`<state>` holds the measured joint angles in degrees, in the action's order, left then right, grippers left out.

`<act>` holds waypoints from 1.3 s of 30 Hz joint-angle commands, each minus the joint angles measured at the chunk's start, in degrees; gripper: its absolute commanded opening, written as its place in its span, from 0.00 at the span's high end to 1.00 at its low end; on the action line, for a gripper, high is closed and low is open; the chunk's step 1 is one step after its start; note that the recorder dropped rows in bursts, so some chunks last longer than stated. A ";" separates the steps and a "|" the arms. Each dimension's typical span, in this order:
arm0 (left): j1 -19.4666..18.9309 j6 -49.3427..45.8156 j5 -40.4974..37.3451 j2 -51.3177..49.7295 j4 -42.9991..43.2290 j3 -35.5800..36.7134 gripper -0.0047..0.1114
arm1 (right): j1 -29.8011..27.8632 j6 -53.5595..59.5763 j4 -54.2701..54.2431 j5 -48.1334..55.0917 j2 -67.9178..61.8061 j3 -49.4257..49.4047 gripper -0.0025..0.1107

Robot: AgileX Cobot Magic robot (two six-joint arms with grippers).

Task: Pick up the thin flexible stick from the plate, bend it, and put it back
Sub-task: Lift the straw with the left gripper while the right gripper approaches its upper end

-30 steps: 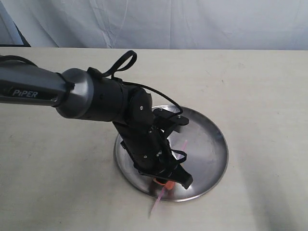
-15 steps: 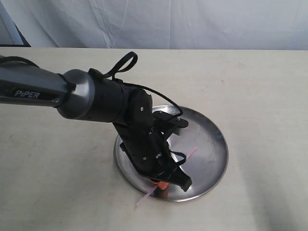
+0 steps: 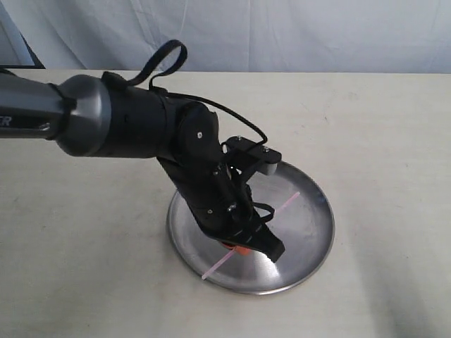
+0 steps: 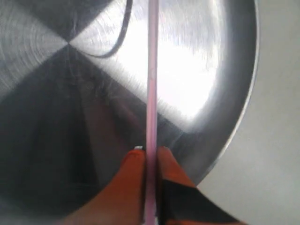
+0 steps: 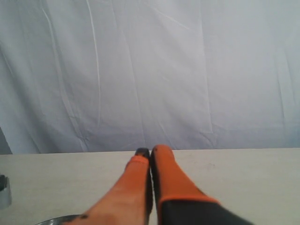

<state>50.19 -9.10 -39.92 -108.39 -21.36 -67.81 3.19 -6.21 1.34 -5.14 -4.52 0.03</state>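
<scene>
A pale surface (image 3: 394, 141) was seen beneath the left claw (image 3: 244, 248), with a white cloth (image 3: 282, 35) hung behind it. The round silver plate (image 3: 313, 232) was set on the surface directly under that claw. The left claw was closed narrowly on the thin flexible stick (image 3: 287, 204), which was pinched between orange fingertips (image 4: 133, 161). The stick was held straight, one end extended beyond the claw toward the plate's rim, the other out toward the opposite side. The right claw (image 5: 151, 157) was pressed together on nothing, raised above the surface.
</scene>
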 commanded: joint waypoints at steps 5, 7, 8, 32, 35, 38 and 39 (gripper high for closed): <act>0.16 -2.52 -1.91 5.65 -0.76 -0.28 0.96 | 0.27 -28.04 -14.64 -11.44 -0.29 -0.03 0.94; 0.16 -3.83 -2.35 6.90 -1.96 -0.28 0.96 | 0.27 -41.79 -16.91 -11.50 -0.29 -0.03 0.94; 0.16 -4.36 -2.44 7.51 -2.51 -0.28 0.96 | 0.27 -43.64 -16.91 -11.00 -0.29 -0.03 0.94; 0.16 -7.86 1.41 16.67 -10.04 -0.28 0.96 | 6.77 20.77 -67.59 28.90 -41.15 27.92 0.67; 0.16 -7.86 1.53 17.04 -10.28 -0.28 0.96 | 6.77 28.32 -76.84 28.76 -44.86 27.92 0.51; 0.16 -7.86 2.23 17.55 -11.41 -0.28 0.96 | 6.77 32.77 -82.99 29.80 -47.20 27.92 0.51; 0.16 -7.86 2.23 17.67 -11.53 -0.28 0.96 | 6.77 34.58 -84.85 29.95 -47.83 27.92 0.51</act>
<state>50.19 -16.81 -38.43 -91.61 -31.70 -67.81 9.83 22.89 -77.70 24.40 -50.69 27.53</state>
